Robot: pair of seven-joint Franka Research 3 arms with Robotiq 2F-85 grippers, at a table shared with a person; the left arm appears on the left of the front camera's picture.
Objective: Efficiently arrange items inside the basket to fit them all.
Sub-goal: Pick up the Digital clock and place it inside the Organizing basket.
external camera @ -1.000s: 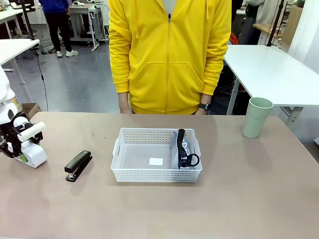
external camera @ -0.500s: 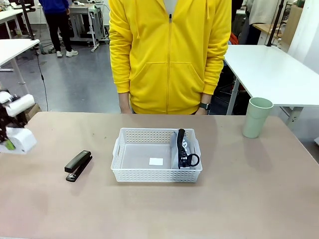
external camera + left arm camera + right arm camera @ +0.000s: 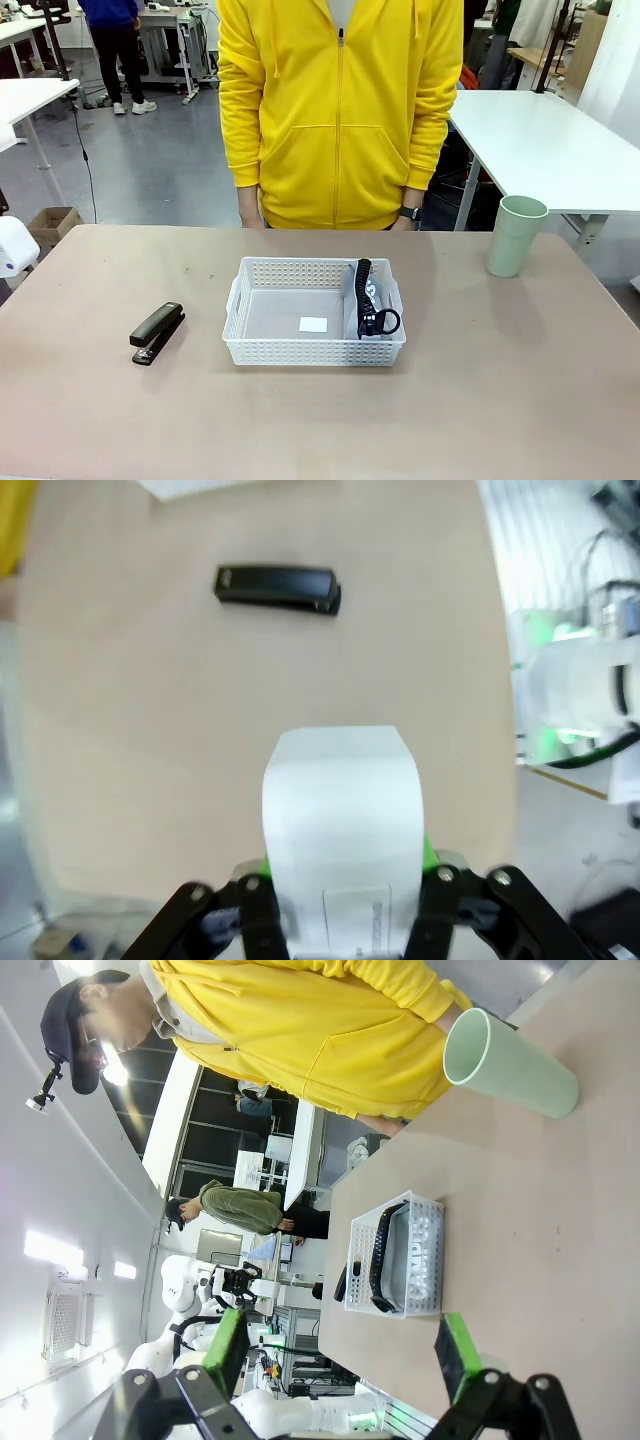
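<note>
Front view: logged a white lattice basket (image 3: 300, 270) at mid-table, long side toward the camera. Found a grey pouch (image 3: 351, 308) standing on edge inside it, against the right-hand end, with a black strap (image 3: 363, 285) running along its top and looped at the near end. Noted a small white label (image 3: 313, 324) on the basket's bare floor, left of the pouch. Counted a black stapler (image 3: 157, 333) lying on the table (image 3: 320, 420) left of the basket, near it but not touching. Listed a pale green cup (image 3: 516, 235) upright toward the far right corner, well apart from the basket. Caught a white box (image 3: 12, 246) at the picture's left edge, likewise well apart from the basket. Recorded a person in a yellow zip top (image 3: 340, 110) standing at the far side, arms down.

Left wrist view: found the left gripper (image 3: 345, 865) clamped on the white box, green pads (image 3: 430, 852) pressed to both its sides. Saw the white box held above the table, with the stapler lying beyond it.

Right wrist view: found the right gripper (image 3: 343, 1352) spread wide, nothing between its green pads. Sighted the cup, the basket and the pouch farther off on the table.
</note>
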